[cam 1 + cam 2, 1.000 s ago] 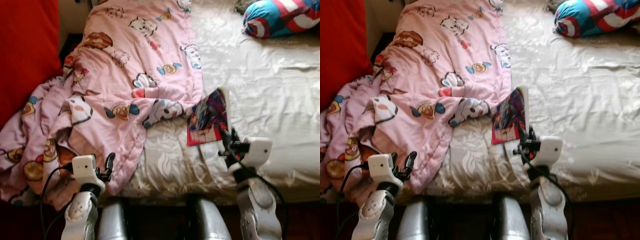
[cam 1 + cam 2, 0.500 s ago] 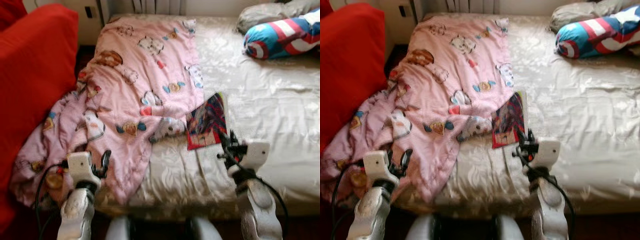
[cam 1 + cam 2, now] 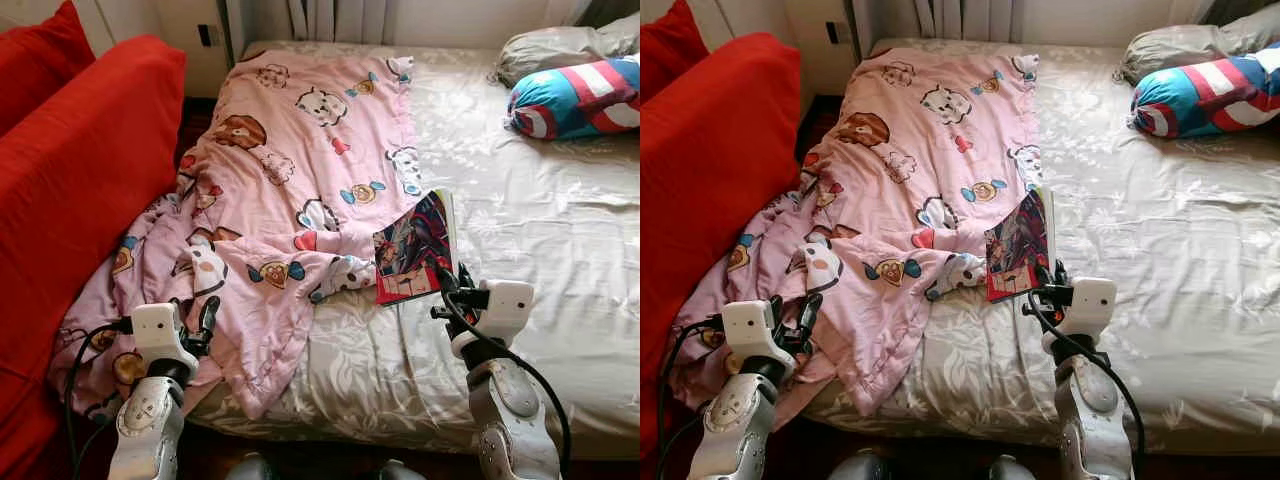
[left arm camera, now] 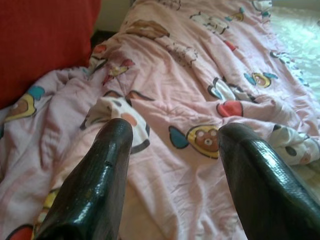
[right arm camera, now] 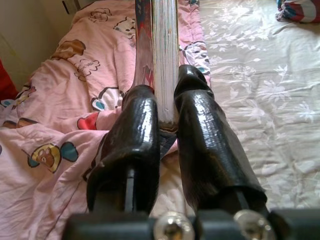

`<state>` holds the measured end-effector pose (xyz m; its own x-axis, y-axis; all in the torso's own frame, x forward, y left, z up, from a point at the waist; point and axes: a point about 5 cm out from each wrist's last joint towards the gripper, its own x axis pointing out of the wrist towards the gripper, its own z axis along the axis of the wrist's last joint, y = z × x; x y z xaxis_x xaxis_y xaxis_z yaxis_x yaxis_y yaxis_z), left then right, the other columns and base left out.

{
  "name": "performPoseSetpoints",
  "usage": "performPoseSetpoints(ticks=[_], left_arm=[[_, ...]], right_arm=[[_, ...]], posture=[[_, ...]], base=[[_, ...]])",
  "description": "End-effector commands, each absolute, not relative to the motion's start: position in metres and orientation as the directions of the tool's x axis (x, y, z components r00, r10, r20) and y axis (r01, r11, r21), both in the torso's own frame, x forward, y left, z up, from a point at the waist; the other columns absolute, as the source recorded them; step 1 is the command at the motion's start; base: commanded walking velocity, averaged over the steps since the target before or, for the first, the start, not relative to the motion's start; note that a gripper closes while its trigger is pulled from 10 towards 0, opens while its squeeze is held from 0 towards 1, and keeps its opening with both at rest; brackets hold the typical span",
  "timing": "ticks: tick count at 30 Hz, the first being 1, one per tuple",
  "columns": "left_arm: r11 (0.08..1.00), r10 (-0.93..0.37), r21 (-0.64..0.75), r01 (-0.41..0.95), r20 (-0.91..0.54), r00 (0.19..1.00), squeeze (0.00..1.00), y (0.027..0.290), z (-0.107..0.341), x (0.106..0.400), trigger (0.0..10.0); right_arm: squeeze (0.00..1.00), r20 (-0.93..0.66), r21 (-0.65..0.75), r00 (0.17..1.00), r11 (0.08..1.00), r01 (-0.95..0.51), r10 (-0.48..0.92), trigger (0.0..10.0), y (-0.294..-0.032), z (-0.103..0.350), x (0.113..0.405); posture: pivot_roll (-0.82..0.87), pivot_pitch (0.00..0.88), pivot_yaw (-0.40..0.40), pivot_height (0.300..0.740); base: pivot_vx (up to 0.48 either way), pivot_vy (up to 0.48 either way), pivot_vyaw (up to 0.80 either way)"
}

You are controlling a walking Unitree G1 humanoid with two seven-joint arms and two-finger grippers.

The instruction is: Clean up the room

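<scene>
Two grippers are raised above the near edge of the bed (image 3: 560,330). The right gripper (image 5: 167,107) has its glossy black fingers (image 5: 137,135) clamped on the lower edge of a thick book (image 3: 415,247), holding it tilted on its edge above the sheet, with the colourful cover facing the blanket. The left gripper (image 4: 175,150) hovers over the near left corner, its fingers spread apart with nothing between them, well above the rumpled folds of the blanket (image 3: 300,180).

That blanket is soft pink cloth printed with cartoon animals; it lies crumpled along the left side of the bed, spills over the left edge, and one fold reaches just beside the book. The bare part of the bed is covered by a shiny cream sheet with a pale flower pattern, lightly creased.

Against the left edge stands a red couch (image 3: 70,190) with a matte cushion. At the far right corner lie a round blue, red and white striped pillow (image 3: 575,95) and, behind it, a grey pillow (image 3: 555,45). Beyond the far edge stands a pale wall.
</scene>
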<state>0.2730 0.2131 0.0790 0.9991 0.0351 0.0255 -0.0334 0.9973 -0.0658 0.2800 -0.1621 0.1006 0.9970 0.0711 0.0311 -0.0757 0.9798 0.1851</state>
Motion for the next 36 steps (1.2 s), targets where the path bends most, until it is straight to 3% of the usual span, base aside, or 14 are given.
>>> performPoseSetpoints(ticks=[1, 9, 14, 21, 36], left_arm=[[0.998, 0.028, -0.055, -0.027, 0.020, 0.999, 0.00, 0.214, 0.079, 0.271, 10.0], [0.998, 0.020, -0.054, -0.020, 0.011, 1.000, 0.00, 0.209, 0.075, 0.268, 10.0], [0.998, 0.020, -0.055, -0.020, 0.008, 1.000, 0.00, 0.208, 0.074, 0.268, 10.0], [0.998, 0.023, -0.055, -0.022, 0.005, 1.000, 0.00, 0.207, 0.073, 0.267, 10.0], [0.998, 0.014, -0.057, -0.014, -0.002, 1.000, 0.00, 0.203, 0.071, 0.264, 10.0]], right_arm=[[0.00, 0.051, 0.194, 0.997, 0.979, -0.068, 0.059, 10.0, -0.163, 0.103, 0.281], [0.00, 0.038, 0.188, 0.998, 0.981, -0.046, 0.040, 10.0, -0.165, 0.101, 0.281], [0.00, 0.019, 0.186, 0.999, 0.982, -0.029, 0.026, 10.0, -0.168, 0.100, 0.283], [0.00, 0.026, 0.200, 0.999, 0.979, -0.028, 0.023, 10.0, -0.166, 0.100, 0.283], [0.00, 0.024, 0.201, 0.999, 0.979, -0.044, 0.040, 10.0, -0.162, 0.101, 0.283]], posture=[[0.06, 0.163, -0.057, 0.714], [0.06, 0.180, -0.058, 0.714], [0.06, 0.187, -0.060, 0.714], [0.06, 0.192, -0.062, 0.714], [0.06, 0.202, -0.063, 0.714]], base=[[0.000, 0.000, 0.00], [0.000, -0.066, 0.00], [0.000, -0.307, 0.00], [0.000, -0.327, -0.69], [0.000, -0.362, 0.00]])
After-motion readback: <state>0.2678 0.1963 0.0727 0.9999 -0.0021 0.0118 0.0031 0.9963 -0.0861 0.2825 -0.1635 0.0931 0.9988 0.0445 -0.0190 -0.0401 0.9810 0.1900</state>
